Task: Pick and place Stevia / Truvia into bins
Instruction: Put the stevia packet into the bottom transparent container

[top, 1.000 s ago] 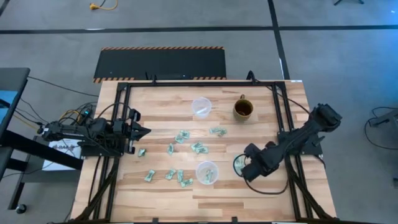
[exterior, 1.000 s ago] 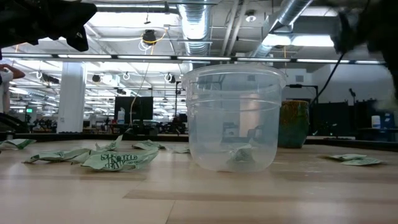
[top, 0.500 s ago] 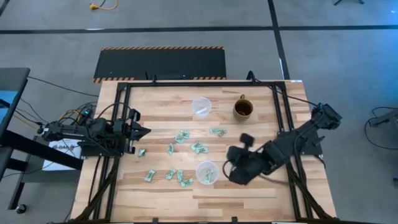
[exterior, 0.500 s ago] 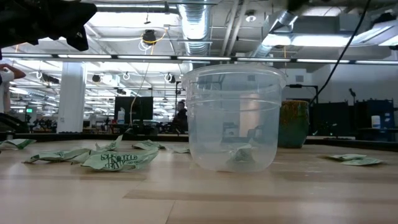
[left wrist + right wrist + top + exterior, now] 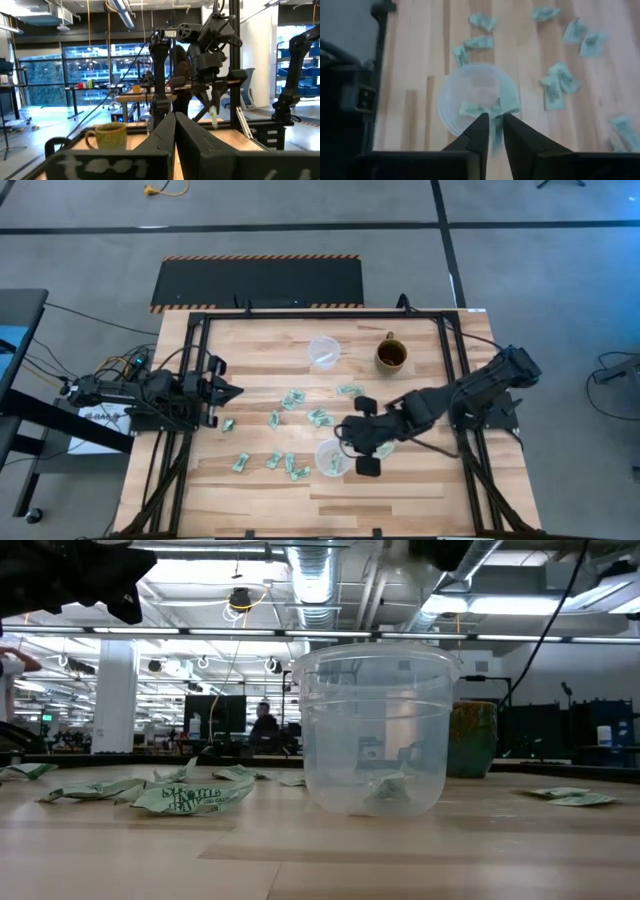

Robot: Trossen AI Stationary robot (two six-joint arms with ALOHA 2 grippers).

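Note:
Several light green and white sweetener packets (image 5: 292,398) lie flat on the wooden table, and more show in the low view (image 5: 190,796). Two clear cups stand upright: a far one (image 5: 323,351) and a near one (image 5: 330,459), which has packets (image 5: 481,108) lying on its bottom. My right gripper (image 5: 348,442) hovers by the near cup's right rim, shut on one packet, with the cup (image 5: 477,97) right below it. My left gripper (image 5: 228,392) waits shut at the table's left side, touching nothing. My right gripper pinches one green packet (image 5: 495,131) between its two fingers, coming from above and pointing down. The packet (image 5: 214,118) hangs below the fingertips, lifted clear of the table, over the near cup's rim.
A brown mug (image 5: 390,356) stands to the right of the far cup. A black frame (image 5: 447,370) runs around the table. Loose packets lie between the cups (image 5: 320,418) and along the near side (image 5: 275,463). Bare wood shows at the table's near right.
My right gripper has risen from the table right of the near cup and swung left toward that cup, carrying a packet lifted clear of the wood. The left arm has kept still.

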